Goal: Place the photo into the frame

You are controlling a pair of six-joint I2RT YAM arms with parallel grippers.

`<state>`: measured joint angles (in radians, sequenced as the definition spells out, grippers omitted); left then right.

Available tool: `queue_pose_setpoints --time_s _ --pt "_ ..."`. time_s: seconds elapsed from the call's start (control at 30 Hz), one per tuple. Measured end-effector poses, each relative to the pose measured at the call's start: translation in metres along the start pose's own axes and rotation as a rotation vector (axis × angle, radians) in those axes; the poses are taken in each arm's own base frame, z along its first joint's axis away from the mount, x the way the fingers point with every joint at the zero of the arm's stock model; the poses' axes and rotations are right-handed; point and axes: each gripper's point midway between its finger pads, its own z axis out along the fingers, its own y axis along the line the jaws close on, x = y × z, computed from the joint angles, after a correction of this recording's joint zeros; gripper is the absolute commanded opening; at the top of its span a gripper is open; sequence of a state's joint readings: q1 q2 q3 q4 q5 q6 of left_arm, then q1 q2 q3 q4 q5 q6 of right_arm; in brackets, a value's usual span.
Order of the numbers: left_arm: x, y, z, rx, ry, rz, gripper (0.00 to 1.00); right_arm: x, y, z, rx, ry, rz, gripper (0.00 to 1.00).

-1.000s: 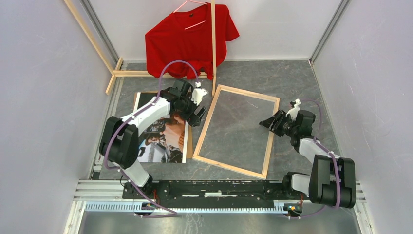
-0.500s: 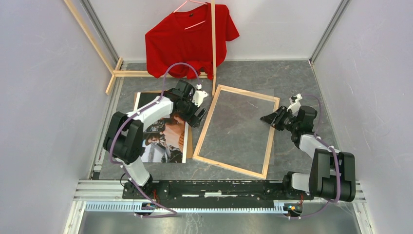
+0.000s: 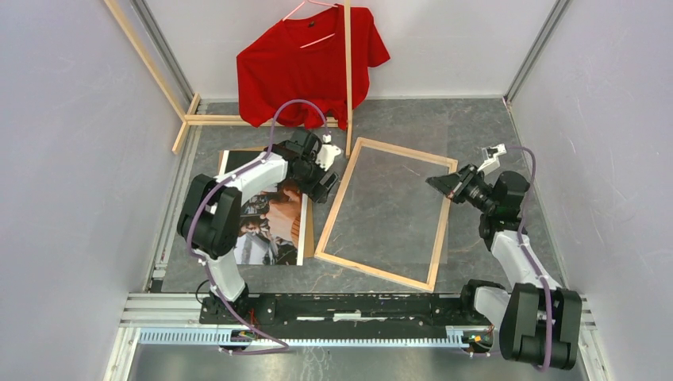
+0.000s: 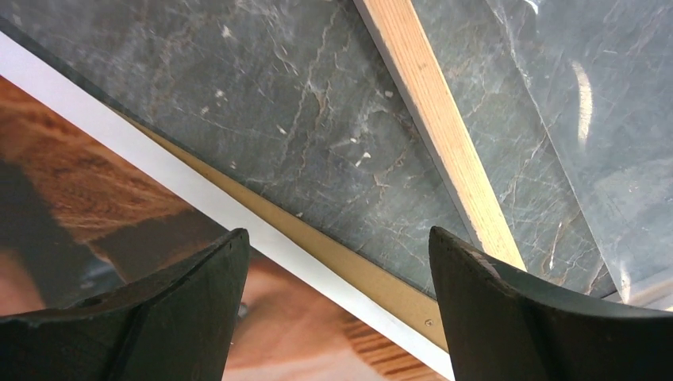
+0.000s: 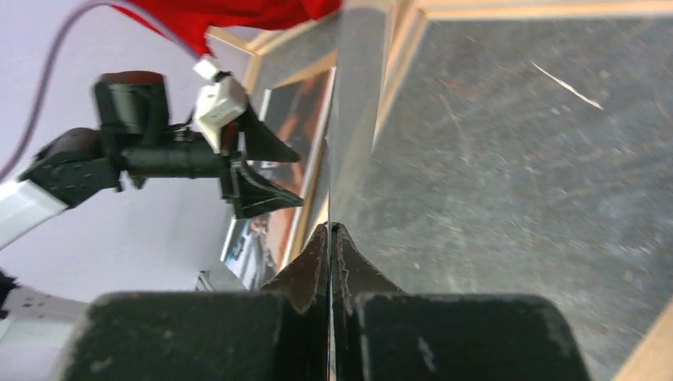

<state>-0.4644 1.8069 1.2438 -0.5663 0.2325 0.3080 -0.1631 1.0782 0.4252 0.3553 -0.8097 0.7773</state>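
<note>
Large paper photo (image 3: 270, 230), centre-left: probably limp, best pinched at its white edge.
Left gripper (image 4: 337, 238) gapes above that edge; right gripper (image 5: 329, 230) clamps a clear sheet (image 5: 361, 95).

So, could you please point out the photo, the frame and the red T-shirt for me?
photo (image 3: 274, 230), top view, on its printed face.
frame (image 3: 373, 272), top view, on its near wooden rail.
red T-shirt (image 3: 298, 75), top view, on its chest.

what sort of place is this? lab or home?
Likely a lab test cell, not a home: plain pale walls box in a grey table, an aluminium mounting rail runs along its near edge, and the red T-shirt, frame and photo look like staged props.
</note>
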Motion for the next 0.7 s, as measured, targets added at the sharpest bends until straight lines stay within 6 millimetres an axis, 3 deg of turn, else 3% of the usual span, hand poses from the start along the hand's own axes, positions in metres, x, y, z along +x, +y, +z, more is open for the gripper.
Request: queue_pose_setpoints --time_s 0.2,0.3,0.43,0.7 --pt "-0.024 0.023 -0.014 -0.043 -0.064 -0.02 0.87 -0.027 0.057 -0.011 -0.184 -0.092 0.02 0.0" --pt "-0.029 0.041 -0.022 -0.081 -0.087 -0.045 0.87 -0.031 0.07 -0.015 -0.244 -0.126 0.051 0.0" --pt "-0.025 0.055 -0.026 -0.104 -0.085 -0.073 0.87 -0.019 0.056 -0.015 -0.239 -0.148 0.143 0.0" --pt "-0.017 0.055 -0.024 -0.102 -0.073 -0.082 0.86 0.026 -0.01 -0.01 -0.065 -0.173 0.41 0.0"
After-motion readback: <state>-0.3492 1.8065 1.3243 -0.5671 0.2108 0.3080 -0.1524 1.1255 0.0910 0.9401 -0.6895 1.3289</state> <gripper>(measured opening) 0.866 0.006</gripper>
